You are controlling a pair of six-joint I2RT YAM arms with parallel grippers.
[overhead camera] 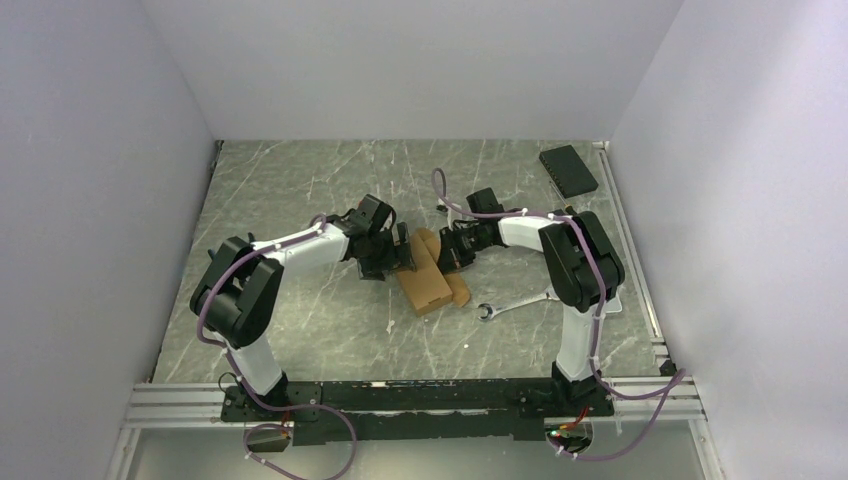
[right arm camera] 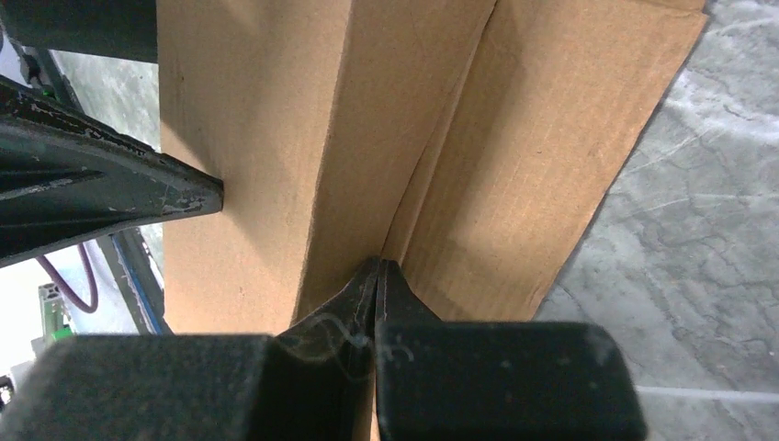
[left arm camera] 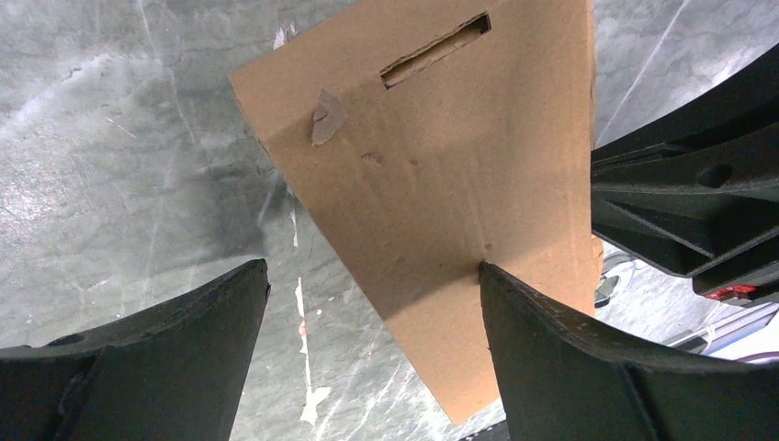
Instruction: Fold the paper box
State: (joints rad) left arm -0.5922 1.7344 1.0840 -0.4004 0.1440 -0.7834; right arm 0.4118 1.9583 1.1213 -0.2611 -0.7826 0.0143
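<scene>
Top view: brown paper box point(overhead camera: 430, 278), partly folded, in the middle of the desk point(overhead camera: 300, 190) between the two arms; left fingers point(overhead camera: 395, 258) against its left side, right fingers point(overhead camera: 449, 250) against its right; wrench point(overhead camera: 512, 305) near the box on its right, not touching; black pad point(overhead camera: 568, 170) in the far right corner. Left wrist view: left fingers spread wide, one tip touching a flat brown panel tilted over the marbled surface; slot cut near that panel's far edge, small torn patch beside it. Right wrist view: right fingers pressed together, tips set in the valley crease between two panels; cardboard between them or not, cannot tell; tip of one left finger touching the neighbouring panel.
</scene>
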